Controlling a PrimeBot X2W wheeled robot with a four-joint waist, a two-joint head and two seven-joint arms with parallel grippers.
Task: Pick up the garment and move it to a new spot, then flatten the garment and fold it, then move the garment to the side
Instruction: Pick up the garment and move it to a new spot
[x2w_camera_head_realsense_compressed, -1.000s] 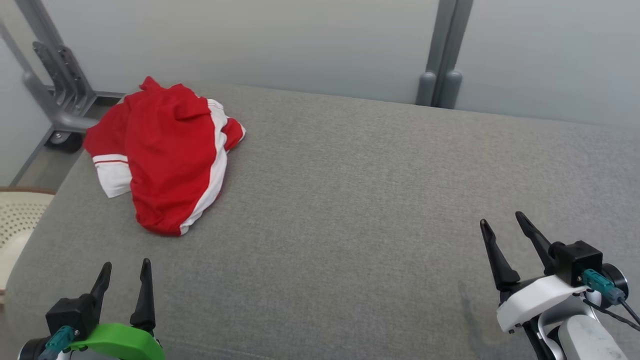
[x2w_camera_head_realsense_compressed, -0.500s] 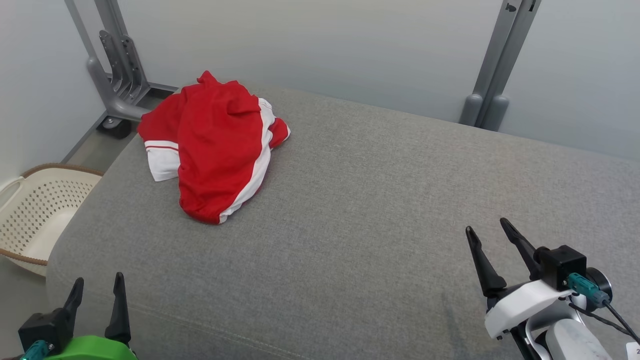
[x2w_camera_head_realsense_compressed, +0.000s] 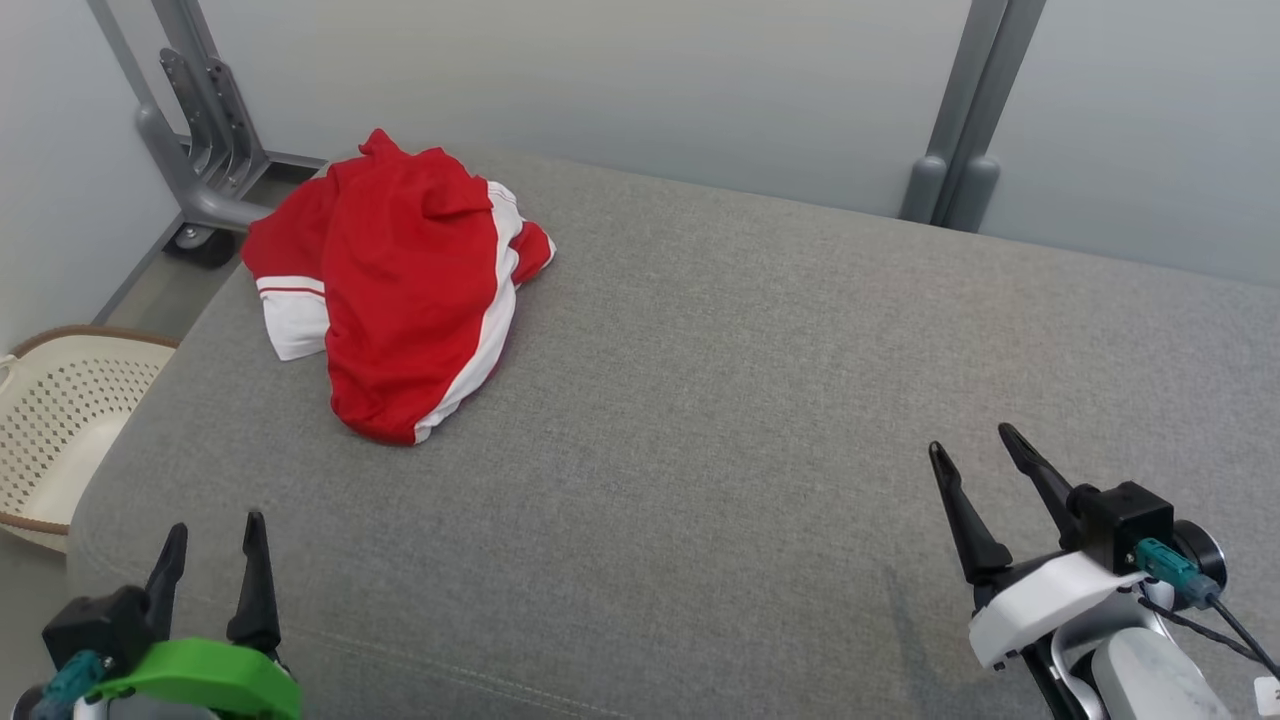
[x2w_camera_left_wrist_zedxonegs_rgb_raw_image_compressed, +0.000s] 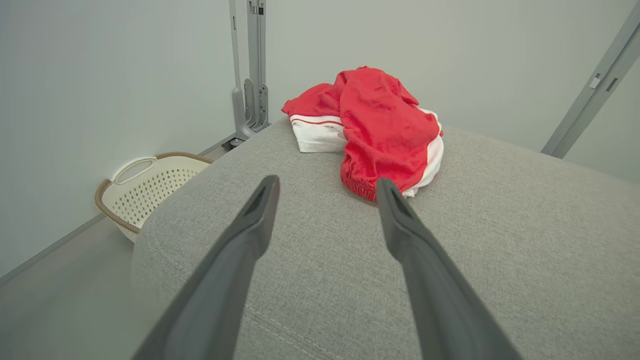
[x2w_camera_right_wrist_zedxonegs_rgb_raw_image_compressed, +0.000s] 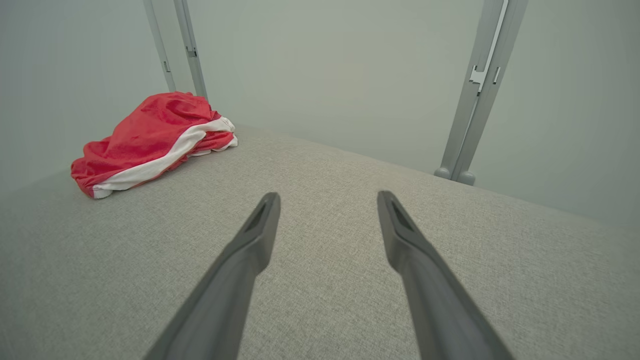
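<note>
Left claw (x2w_camera_head_realsense_compressed: 216, 523) open, empty, low over grey cushion (x2w_camera_head_realsense_compressed: 700, 420); right claw (x2w_camera_head_realsense_compressed: 970, 438) likewise. Red garment (x2w_camera_head_realsense_compressed: 400, 290) lies bunched well ahead of left claw. Suggest: reach forward, pinch a raised fold, avoid snagging cushion.

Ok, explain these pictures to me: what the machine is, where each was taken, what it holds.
This is a wheeled robot with two arms. The wide picture comes from a camera on its head; the other two come from cameras on its wrists, looking along each arm's two dark fingers. In the head view, the left end effector sits lower left, the right end effector lower right; both are open and hold nothing. A crumpled red and white garment lies near the far left corner of the grey cushion; a pale perforated basket stands on the floor beside it.
</note>
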